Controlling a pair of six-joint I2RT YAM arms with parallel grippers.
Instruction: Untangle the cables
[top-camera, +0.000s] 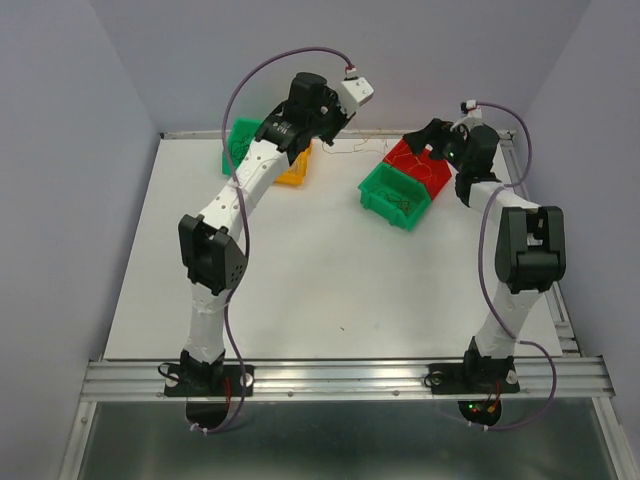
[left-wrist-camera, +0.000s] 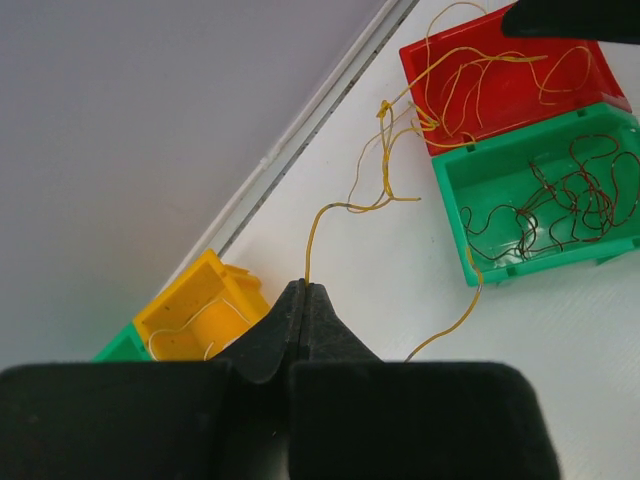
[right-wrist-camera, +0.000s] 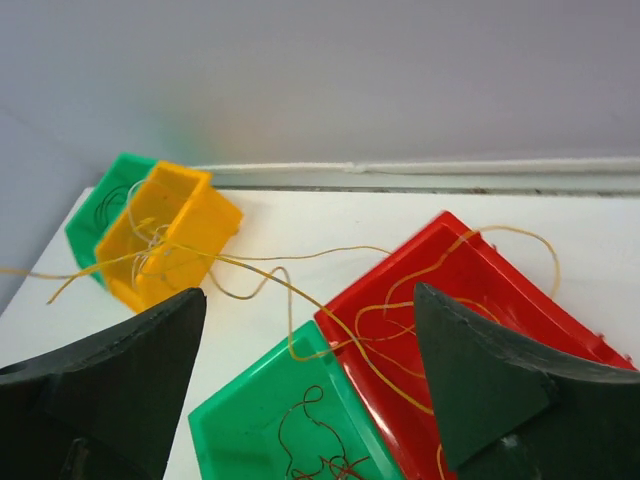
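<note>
My left gripper (left-wrist-camera: 305, 290) is shut on a thin yellow cable (left-wrist-camera: 345, 205) that rises from its tips. The strand curls across the white table to a knot (left-wrist-camera: 385, 110) beside the red bin (left-wrist-camera: 415, 55). More orange-yellow cables (left-wrist-camera: 480, 80) lie looped in that bin. Dark reddish cables (left-wrist-camera: 560, 205) fill the green bin (left-wrist-camera: 450, 215). My right gripper (right-wrist-camera: 310, 292) hangs open above these two bins, nothing between its fingers. Below it, the yellow cable (right-wrist-camera: 300, 290) stretches from my left gripper into the red bin (right-wrist-camera: 440, 218).
A second green bin (right-wrist-camera: 110, 190) stands behind the yellow bin at the back left. The yellow bin (left-wrist-camera: 190, 300) holds a whitish strand (left-wrist-camera: 185, 322). The back wall and table rail (right-wrist-camera: 450, 170) run close behind the bins. The left arm (top-camera: 250, 175) reaches over the yellow bin.
</note>
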